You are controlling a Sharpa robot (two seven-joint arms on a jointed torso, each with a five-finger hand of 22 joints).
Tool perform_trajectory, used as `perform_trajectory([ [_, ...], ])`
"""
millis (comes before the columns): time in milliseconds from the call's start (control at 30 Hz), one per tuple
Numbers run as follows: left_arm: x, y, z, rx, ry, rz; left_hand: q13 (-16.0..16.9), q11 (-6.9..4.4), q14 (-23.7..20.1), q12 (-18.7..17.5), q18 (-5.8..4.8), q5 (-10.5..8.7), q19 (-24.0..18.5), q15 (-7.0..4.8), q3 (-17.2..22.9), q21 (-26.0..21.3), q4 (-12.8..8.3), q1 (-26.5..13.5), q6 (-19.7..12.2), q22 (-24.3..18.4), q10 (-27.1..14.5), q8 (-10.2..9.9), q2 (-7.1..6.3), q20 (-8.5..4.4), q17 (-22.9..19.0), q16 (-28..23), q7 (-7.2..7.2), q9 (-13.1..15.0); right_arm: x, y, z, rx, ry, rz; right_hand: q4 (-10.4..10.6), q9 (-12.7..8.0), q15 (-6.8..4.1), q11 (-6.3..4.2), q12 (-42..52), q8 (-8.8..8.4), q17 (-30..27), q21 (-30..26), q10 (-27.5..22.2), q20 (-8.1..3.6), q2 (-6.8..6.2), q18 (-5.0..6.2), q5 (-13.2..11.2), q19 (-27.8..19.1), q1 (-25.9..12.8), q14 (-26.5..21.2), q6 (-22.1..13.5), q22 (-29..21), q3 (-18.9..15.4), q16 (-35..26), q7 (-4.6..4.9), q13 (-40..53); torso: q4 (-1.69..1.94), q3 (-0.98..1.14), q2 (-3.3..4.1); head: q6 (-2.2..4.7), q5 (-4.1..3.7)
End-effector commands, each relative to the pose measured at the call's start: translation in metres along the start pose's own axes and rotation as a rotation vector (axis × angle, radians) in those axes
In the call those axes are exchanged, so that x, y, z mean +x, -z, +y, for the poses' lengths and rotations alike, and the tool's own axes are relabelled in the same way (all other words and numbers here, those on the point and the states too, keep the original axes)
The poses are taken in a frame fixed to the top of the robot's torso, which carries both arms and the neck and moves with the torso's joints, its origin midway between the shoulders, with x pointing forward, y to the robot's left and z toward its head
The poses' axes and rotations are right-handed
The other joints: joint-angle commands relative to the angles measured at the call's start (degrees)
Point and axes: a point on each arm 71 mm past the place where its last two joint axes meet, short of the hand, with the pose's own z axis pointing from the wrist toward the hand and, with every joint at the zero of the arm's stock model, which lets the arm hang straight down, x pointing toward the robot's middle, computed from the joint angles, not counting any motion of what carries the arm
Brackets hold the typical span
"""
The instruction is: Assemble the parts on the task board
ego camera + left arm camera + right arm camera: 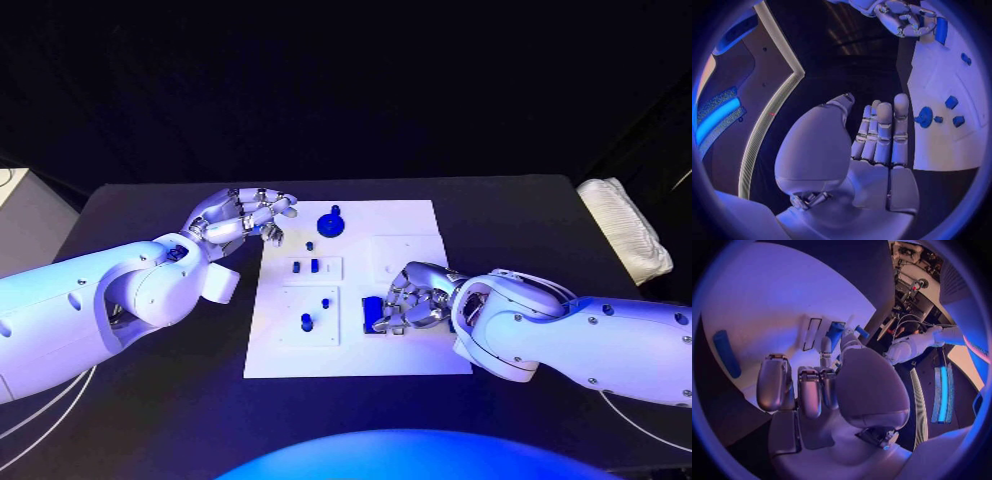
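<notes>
Under right hand (410, 300), part (372, 313) half-hidden.

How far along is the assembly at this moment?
Partly done, it seems: small blue parts already stand in recessed panels on the task board. In hand: the right robot hand rests over a blue block, grip unclear. Left: the round blue part lies loose near the far edge; the left robot hand holds nothing.

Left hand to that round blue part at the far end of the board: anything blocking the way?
Nothing visible does. The left hand hovers off the task board at its far left corner, holding nothing, and the round blue part lies just beyond it with only bare white board between.
</notes>
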Motion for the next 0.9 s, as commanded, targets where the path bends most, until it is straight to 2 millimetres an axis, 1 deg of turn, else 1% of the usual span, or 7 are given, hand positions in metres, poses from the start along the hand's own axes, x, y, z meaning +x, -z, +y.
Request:
perform_trajectory([
  [33,0.0025,-0.0006,-0.0005,0.006,0.008,0.019,0.1,0.11,0.1,0.4,0.69,0.00,0.1,0.16,-0.3,-0.3,0.1,0.5,-0.5,0.0,-0.4,0.2,-0.16,0.01,0.0,-0.1,0.09,0.0,0.0004,-0.0014,-0.0008,0.009,0.012,-0.011,0.0,-0.1,-0.22,-0.40,0.1,0.32,15.1,-0.1,6.0,-0.51,0.80,-0.31,-0.3,0.9,-0.2,6.1,0.3,4.6,0.0,0.2,-0.02,15.0,0.01,0.02,0.05,0.03,0.00],
  [133,0.0026,-0.0006,-0.0005,0.006,0.008,0.019,0.1,0.11,0.1,0.4,0.69,0.00,0.1,0.16,-0.3,-0.3,0.1,0.5,-0.5,0.0,-0.4,0.2,-0.16,0.01,0.0,-0.1,0.09,0.0,0.0014,-0.0021,-0.0020,0.022,0.008,-0.018,-0.1,-0.1,-0.23,-0.42,0.1,0.34,15.1,-0.1,6.0,-0.51,1.41,-0.31,-0.3,0.9,-0.3,6.1,0.3,4.7,0.2,0.2,-0.06,15.0,-0.03,0.05,0.07,0.02,-0.03],
  [300,0.0028,-0.0008,-0.0005,0.006,0.009,0.020,0.1,0.11,0.1,0.4,0.69,0.00,0.1,0.16,-0.3,-0.3,0.1,0.5,-0.5,0.0,-0.4,0.2,-0.16,0.01,0.0,-0.1,0.09,0.0,0.0016,-0.0028,-0.0042,0.038,0.007,-0.028,-0.1,-0.2,-0.28,-0.48,0.1,0.37,15.1,0.0,6.0,-0.54,2.41,-0.33,-0.3,1.0,-0.3,6.1,0.2,4.8,0.5,0.2,-0.11,15.0,-0.01,-0.04,-0.02,-0.12,-0.22],
  [400,0.0029,-0.0008,-0.0005,0.006,0.009,0.020,0.1,0.11,0.1,0.4,0.69,0.00,0.1,0.16,-0.3,-0.3,0.1,0.5,-0.5,0.0,-0.4,0.2,-0.16,0.01,0.0,-0.1,0.09,0.0,0.0021,-0.0029,-0.0045,0.034,0.005,-0.021,-0.1,-0.2,-0.29,-0.49,0.1,0.38,15.1,-0.1,6.0,-0.55,2.88,-0.32,-0.2,1.0,-0.5,6.1,0.2,4.8,0.6,0.2,-0.12,15.0,0.01,-0.02,-0.03,-0.12,-0.31],
  [733,0.0028,-0.0010,-0.0004,0.006,0.009,0.020,0.1,0.11,0.1,0.4,0.69,0.00,0.1,0.16,-0.3,-0.3,0.1,0.5,-0.5,0.0,-0.4,0.2,-0.16,0.01,0.0,-0.1,0.09,0.0,0.0014,0.0004,-0.0052,-0.003,-0.022,-0.016,-0.2,-0.2,-0.27,-0.44,0.1,0.40,15.1,-0.5,6.0,-0.55,1.68,-0.25,0.4,0.9,-0.5,6.1,0.0,4.6,0.0,0.2,-0.05,15.0,0.01,-0.03,-0.01,0.01,-0.29],
  [833,0.0026,-0.0010,-0.0003,0.006,0.008,0.020,0.1,0.11,0.1,0.4,0.69,0.00,0.1,0.16,-0.3,-0.3,0.1,0.5,-0.5,0.0,-0.4,0.2,-0.16,0.01,0.0,-0.1,0.09,0.0,0.0000,0.0022,-0.0056,-0.037,-0.068,-0.019,0.0,-0.3,-0.18,-0.31,0.1,0.32,15.1,-1.0,6.0,-0.51,1.25,-0.18,0.6,0.8,-1.4,6.1,-0.3,4.4,-0.4,0.2,0.13,15.0,-0.05,-0.01,-0.02,0.04,-0.29],
  [900,0.0025,-0.0012,-0.0002,0.005,0.008,0.020,0.1,0.11,0.1,0.4,0.69,0.00,0.1,0.16,-0.3,-0.3,0.1,0.5,-0.5,0.0,-0.4,0.2,-0.16,0.01,0.0,-0.1,0.09,0.0,-0.0020,0.0035,-0.0056,-0.069,-0.114,-0.031,0.0,-0.5,0.00,-0.06,0.1,-0.12,15.1,-1.3,6.0,-0.39,1.37,-0.14,0.9,0.7,-2.4,6.1,-1.1,4.3,-0.8,0.2,0.43,15.0,-0.13,-0.03,-0.03,0.12,-0.28],
])
